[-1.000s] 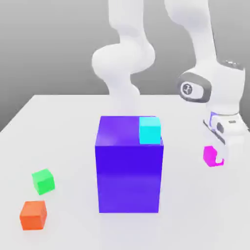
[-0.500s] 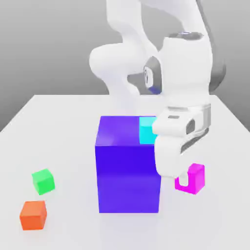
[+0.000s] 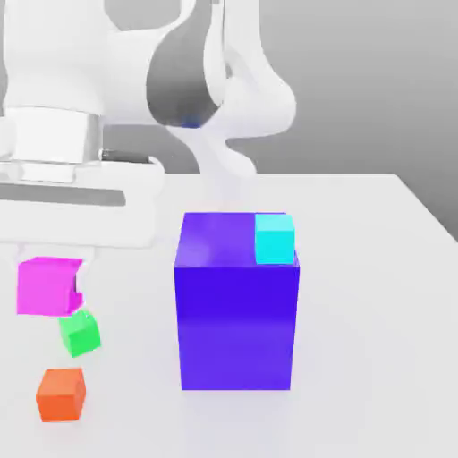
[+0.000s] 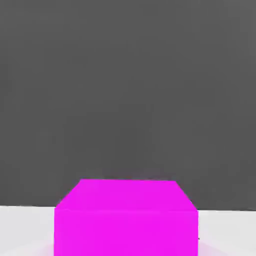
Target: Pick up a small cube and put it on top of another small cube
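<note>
holding the magenta-pink cube (image 3: 48, 287) off the table (image 3: 358, 313), the gripper (image 3: 54, 264) hangs at the exterior view's left, its fingers closed onto the cube's sides, parted only as far as the cube lets them be. the cube sits right below the broad white hand (image 3: 72, 206), near level, one flat face turned toward the exterior camera. in the hand view the same cube shows large and close, its upper face and one side face both plain, with a dark grey expanse beyond it and pale surface to either side. in the exterior view a green cube (image 3: 80, 334) appears just under the held one, turned at an angle, its upper part overlapped by the magenta-pink cube; whether the two touch i cannot tell from the picture. an orange-red cube (image 3: 61, 394) rests on the table closer to the exterior camera, near the green one and apart from it. toward the middle stands the big purple-blue block (image 3: 236, 313), upright, well apart from the held cube, and a cyan cube (image 3: 275, 239) shows at its upper corner on the exterior view's right. the white arm (image 3: 201, 72) reaches across behind, above the block and over toward the hand.
</note>
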Robot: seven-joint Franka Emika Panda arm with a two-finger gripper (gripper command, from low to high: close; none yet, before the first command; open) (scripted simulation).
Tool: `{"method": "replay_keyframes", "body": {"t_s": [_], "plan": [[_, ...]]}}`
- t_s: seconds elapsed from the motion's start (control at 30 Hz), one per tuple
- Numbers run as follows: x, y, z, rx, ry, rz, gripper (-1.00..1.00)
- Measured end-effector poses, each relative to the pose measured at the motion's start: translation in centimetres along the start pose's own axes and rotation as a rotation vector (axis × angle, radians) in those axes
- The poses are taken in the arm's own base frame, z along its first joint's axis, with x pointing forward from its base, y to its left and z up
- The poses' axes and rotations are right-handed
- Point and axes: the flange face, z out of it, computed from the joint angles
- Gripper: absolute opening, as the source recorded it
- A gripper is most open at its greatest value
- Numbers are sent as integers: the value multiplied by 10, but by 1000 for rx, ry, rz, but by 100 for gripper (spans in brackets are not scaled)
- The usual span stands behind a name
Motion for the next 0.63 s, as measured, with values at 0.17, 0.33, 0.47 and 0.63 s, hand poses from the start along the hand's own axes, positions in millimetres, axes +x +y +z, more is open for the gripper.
{"method": "replay_keyframes", "body": {"t_s": [0.17,0.33,0.47,0.63], "plan": [[-34,99,36,-132,-109,225,-100],[-77,165,67,-218,-196,393,-100],[-88,172,103,-221,-203,397,-100],[-93,177,117,-224,-202,402,100]]}}
